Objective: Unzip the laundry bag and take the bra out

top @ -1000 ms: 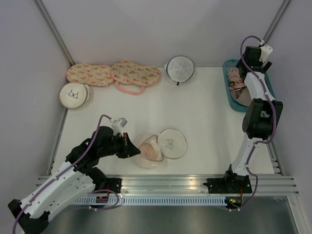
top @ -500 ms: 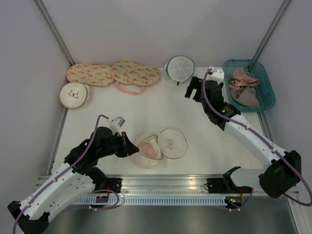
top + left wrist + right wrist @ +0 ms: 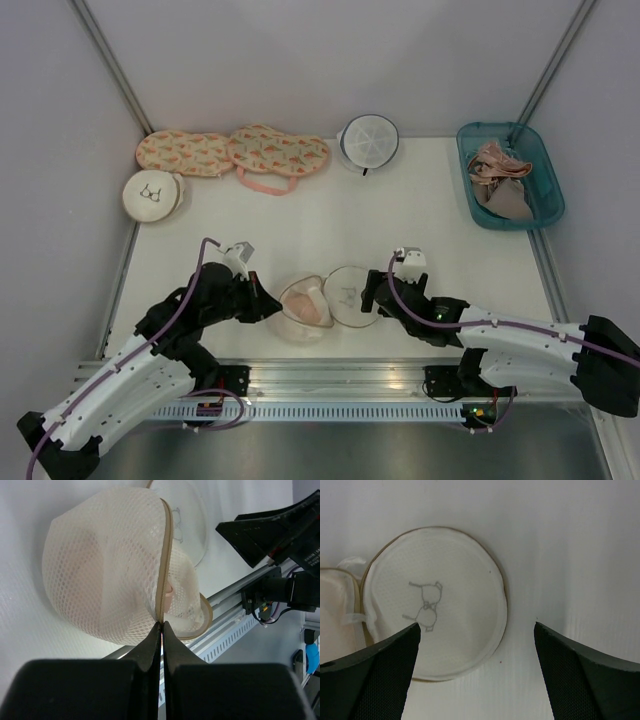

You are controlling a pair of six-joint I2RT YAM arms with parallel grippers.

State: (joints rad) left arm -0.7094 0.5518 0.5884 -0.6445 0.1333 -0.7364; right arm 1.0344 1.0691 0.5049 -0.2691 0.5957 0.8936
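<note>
The laundry bag (image 3: 343,293) lies unzipped near the table's front, its lid with the black bra drawing (image 3: 427,605) folded out flat to the right. The pale pink bra (image 3: 308,312) sits in the mesh dome half (image 3: 100,565) and shows pink through the gap (image 3: 169,587). My left gripper (image 3: 161,625) is shut on the bag's tan zipper rim (image 3: 165,555) at the dome's left side (image 3: 272,303). My right gripper (image 3: 476,630) hangs open low over the lid's right edge, its fingers spread to either side; in the top view it is at the lid's right (image 3: 369,291).
A second cream round bag (image 3: 153,194) and two peach patterned pouches (image 3: 232,153) lie at the back left. A white mesh round bag (image 3: 368,140) stands at the back. A teal bin (image 3: 542,170) at the back right holds a tan-grey bra (image 3: 500,185). The metal rail (image 3: 340,378) runs along the front.
My right arm has swung from the teal bin down to the front and now reaches over the bag's lid. The left gripper has stayed shut at the bag's rim.
</note>
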